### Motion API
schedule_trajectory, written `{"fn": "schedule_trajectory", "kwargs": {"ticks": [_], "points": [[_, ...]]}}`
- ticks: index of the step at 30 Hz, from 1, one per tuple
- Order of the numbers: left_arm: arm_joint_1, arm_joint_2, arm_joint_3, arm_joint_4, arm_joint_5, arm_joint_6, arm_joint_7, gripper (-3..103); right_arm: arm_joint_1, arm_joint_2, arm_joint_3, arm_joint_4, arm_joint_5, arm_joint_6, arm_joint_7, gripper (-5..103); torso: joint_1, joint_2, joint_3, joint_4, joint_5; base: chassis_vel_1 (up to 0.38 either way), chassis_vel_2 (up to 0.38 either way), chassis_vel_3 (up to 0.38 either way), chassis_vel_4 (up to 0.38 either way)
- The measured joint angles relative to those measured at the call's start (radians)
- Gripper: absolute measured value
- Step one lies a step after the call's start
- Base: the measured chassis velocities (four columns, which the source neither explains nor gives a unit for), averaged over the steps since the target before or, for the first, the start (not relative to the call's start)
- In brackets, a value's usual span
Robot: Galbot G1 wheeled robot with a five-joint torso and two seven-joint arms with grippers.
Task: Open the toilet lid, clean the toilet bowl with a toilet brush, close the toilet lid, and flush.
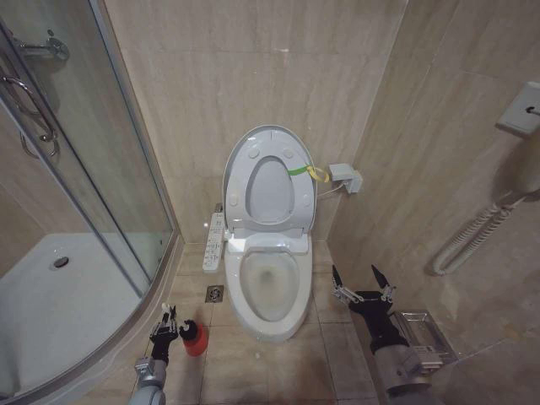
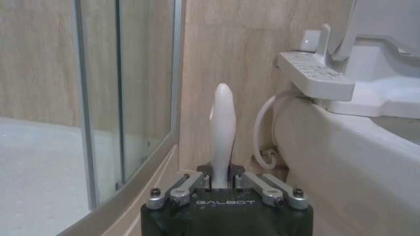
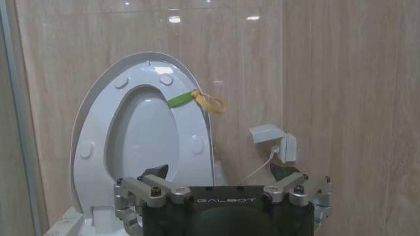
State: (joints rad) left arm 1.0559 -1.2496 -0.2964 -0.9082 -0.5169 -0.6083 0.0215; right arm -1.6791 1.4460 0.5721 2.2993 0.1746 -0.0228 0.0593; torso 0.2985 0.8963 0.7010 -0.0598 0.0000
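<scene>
The toilet lid [image 1: 268, 129] stands raised against the back wall, the ring seat up against it and a yellow-green band [image 1: 304, 171] tied at its edge; the right wrist view faces this lid [image 3: 147, 55]. Below lies the open toilet bowl [image 1: 270, 283], with a button strip [image 1: 214, 240] at its side. Low on the floor left of the bowl, my left gripper [image 1: 166, 325] is beside a red cup [image 1: 195, 339]. It is shut on the toilet brush handle [image 2: 223, 128], which rises pale between its fingers. My right gripper [image 1: 356, 274] hangs open to the right of the bowl.
A curved glass shower enclosure [image 1: 84, 211] fills the left side, close to my left arm. A floor drain [image 1: 214, 294] sits between cup and bowl. A wall box [image 1: 346, 177] with a cable is right of the lid. A metal rack [image 1: 426, 333] lies by my right arm.
</scene>
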Motion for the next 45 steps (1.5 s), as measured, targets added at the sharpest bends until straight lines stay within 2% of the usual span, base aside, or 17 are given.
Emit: {"fn": "schedule_trajectory", "kwargs": {"ticks": [20, 32, 45], "points": [[-0.018, -0.025, 0.02, 0.031, -0.001, -0.002, 0.017, 17, 0.0, 0.0, 0.0, 0.0, 0.0, 0.0, 0.0, 100, 0.0, 0.0, 0.0, 0.0, 0.0, 0.0, 0.0, 0.0, 0.0], [-0.001, -0.032, 0.001, 0.054, 0.02, -0.018, 0.011, 17, 0.0, 0.0, 0.0, 0.0, 0.0, 0.0, 0.0, 100, 0.0, 0.0, 0.0, 0.0, 0.0, 0.0, 0.0, 0.0, 0.0], [-0.02, -0.04, -0.031, 0.153, 0.023, -0.064, 0.038, 17, 0.0, 0.0, 0.0, 0.0, 0.0, 0.0, 0.0, 100, 0.0, 0.0, 0.0, 0.0001, -0.0001, 0.0, 0.0, 0.0, 0.0]]}}
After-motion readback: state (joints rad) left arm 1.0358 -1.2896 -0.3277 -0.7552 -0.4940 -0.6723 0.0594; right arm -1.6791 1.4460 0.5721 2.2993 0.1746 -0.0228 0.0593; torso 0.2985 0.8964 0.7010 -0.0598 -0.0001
